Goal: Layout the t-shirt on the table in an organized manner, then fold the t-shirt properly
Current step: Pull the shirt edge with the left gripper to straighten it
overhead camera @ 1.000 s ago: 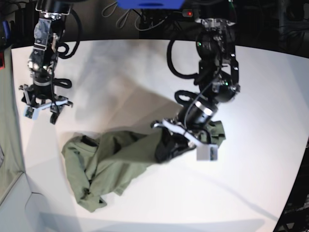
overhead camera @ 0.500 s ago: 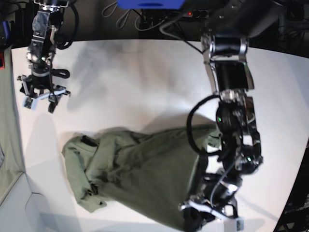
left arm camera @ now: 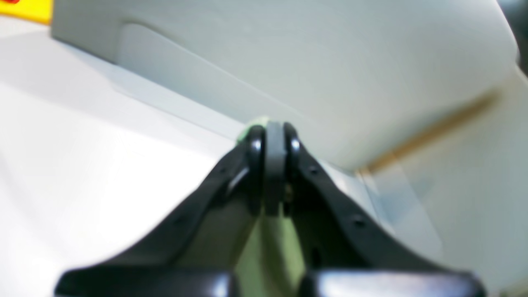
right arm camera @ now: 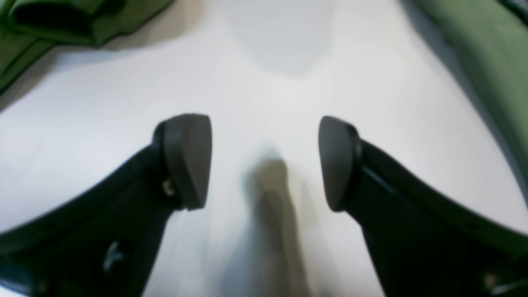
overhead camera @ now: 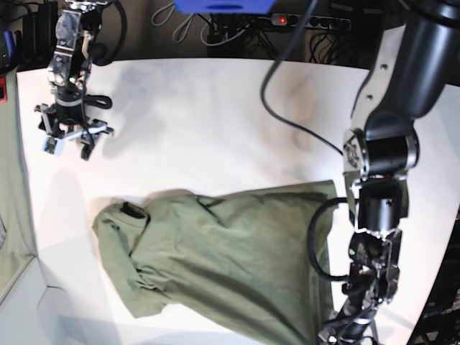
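The olive-green t-shirt (overhead camera: 223,251) lies spread across the near middle of the white table (overhead camera: 215,122), with its collar end bunched at the left. My left gripper (left arm camera: 274,132) is shut on the t-shirt's cloth, and green fabric shows between its fingers (left arm camera: 270,247). In the base view that gripper (overhead camera: 343,332) sits low at the shirt's right corner by the front edge. My right gripper (overhead camera: 68,140) hovers over bare table at the far left, apart from the shirt. It is open (right arm camera: 264,163) with nothing between its pads, and a t-shirt fold (right arm camera: 62,20) lies ahead of it.
A green cloth strip (overhead camera: 11,180) (right arm camera: 486,62) hangs along the table's left edge and shows beside the right gripper. Cables and a blue box (overhead camera: 223,6) sit behind the table. The curved table edge (overhead camera: 445,237) runs close to the left arm.
The left arm has pulled the held cloth from mid-table down to the front right, stretching the crumpled shirt out wide. The right gripper has drifted back, away from the shirt.
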